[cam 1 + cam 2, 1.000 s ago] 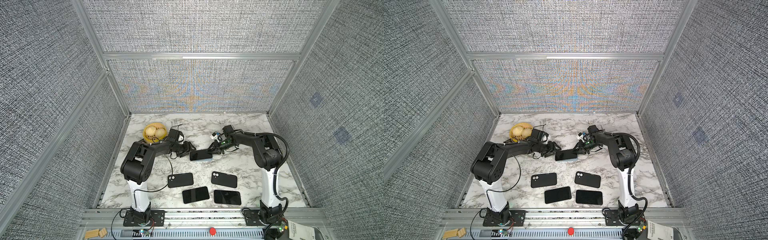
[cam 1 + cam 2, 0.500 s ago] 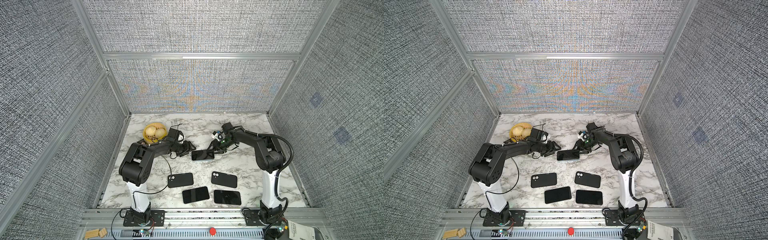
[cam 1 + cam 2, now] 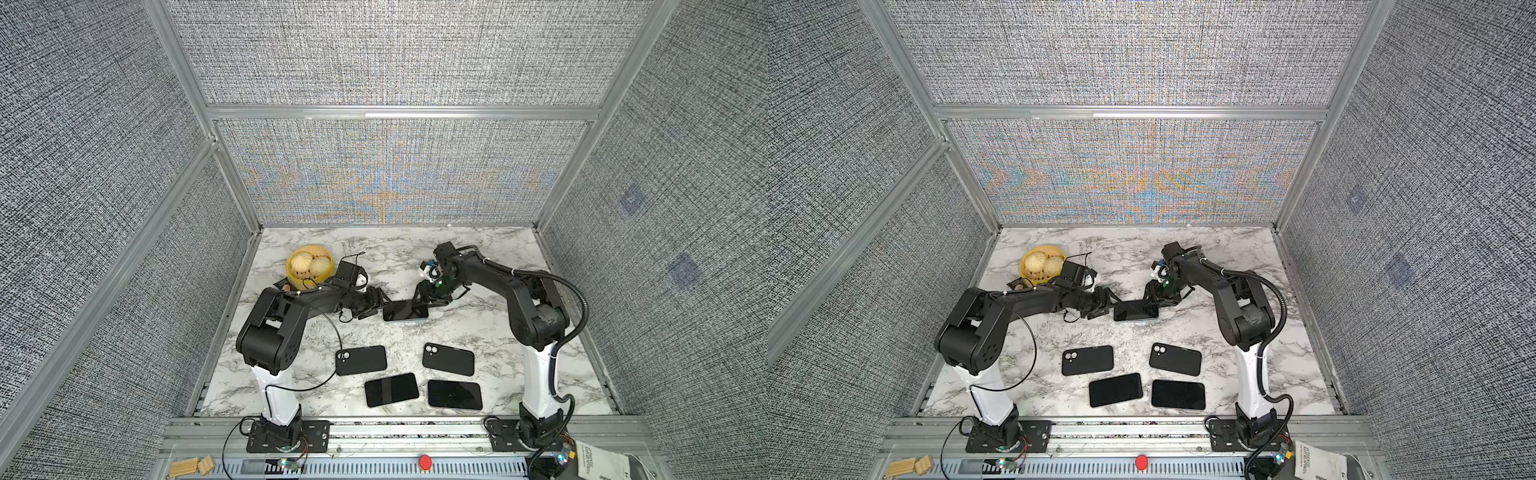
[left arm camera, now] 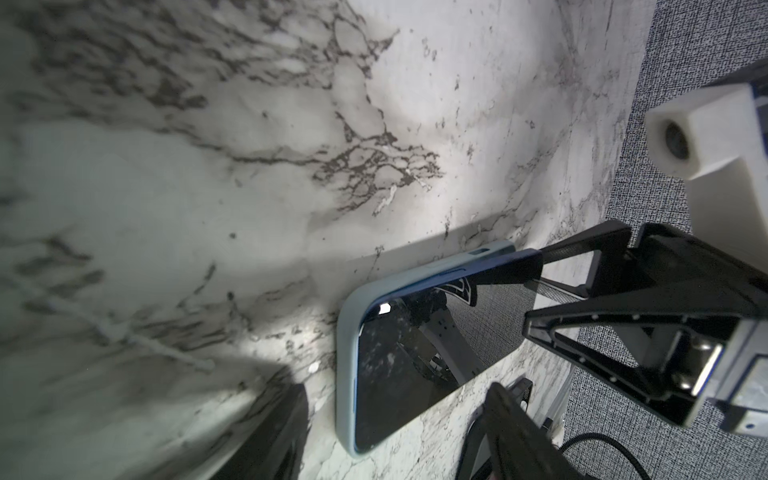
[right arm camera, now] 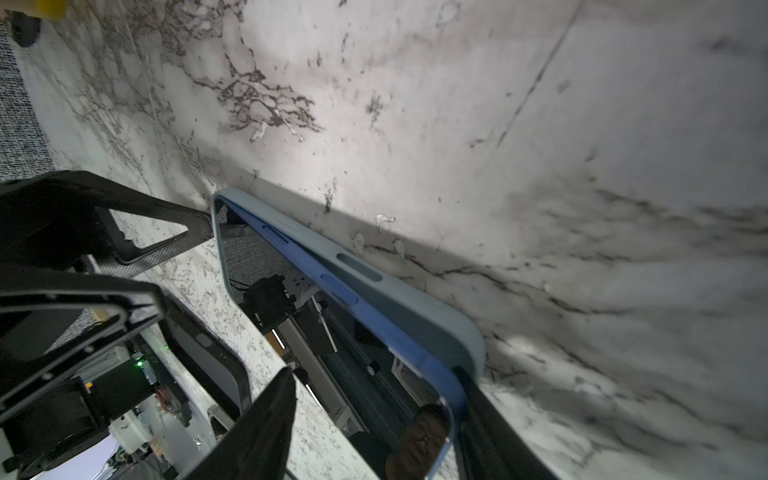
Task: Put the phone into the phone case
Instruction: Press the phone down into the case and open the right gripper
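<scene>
Laid out on a white, grey-veined marble table (image 3: 478,253). Reaching in from the left with the left gripper (image 3: 374,309), jaws released and grasping nothing, one tip against the left end of a pale blue soft phone case (image 5: 415,316). Reaching in from the right with the right gripper (image 3: 424,303), jaws likewise parted, astride the far right corner of a blue glass-fronted phone (image 4: 415,353) without pinching it. Lying screen up at the table's middle, inside that case but not home: tucked in at the left end, riding proud of the case wall along the far side. Judged mostly done; left to press that raised edge flush. Far left, a round yellow basket (image 3: 309,272) holding two pale buns (image 3: 301,262). Nearer, two black rectangular cases (image 3: 360,360) lying back up, contents hidden, beside two black slab phones (image 3: 391,389).
</scene>
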Robot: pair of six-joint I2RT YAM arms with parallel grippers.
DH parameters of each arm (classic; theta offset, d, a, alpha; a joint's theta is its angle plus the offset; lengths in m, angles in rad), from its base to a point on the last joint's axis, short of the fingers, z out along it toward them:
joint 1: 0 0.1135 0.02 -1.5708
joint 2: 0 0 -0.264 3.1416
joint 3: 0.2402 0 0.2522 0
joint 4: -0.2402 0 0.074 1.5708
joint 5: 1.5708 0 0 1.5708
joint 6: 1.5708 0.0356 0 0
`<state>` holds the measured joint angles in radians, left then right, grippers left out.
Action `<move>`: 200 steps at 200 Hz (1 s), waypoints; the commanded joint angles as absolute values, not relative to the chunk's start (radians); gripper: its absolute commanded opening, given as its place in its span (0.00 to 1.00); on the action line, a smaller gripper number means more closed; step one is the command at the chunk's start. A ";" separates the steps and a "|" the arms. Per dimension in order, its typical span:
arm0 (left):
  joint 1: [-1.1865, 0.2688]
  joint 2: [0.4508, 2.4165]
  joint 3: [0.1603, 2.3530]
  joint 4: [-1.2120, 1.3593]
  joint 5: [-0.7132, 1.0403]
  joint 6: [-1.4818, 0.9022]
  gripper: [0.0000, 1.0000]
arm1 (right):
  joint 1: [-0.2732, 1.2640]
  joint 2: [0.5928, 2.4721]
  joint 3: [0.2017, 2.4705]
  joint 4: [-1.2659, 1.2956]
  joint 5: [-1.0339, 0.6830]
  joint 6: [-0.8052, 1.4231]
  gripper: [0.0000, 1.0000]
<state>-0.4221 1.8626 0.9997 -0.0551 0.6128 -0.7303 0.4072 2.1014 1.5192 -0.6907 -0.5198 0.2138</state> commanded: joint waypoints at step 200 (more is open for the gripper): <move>-0.451 1.825 0.972 -0.124 0.666 -0.686 0.66 | 0.427 1.888 1.285 -0.620 -0.392 0.256 0.46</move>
<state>-0.4500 1.8183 0.9665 -0.1070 0.6636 -0.6998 0.4252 1.8923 1.3003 -0.6605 -0.3771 0.2394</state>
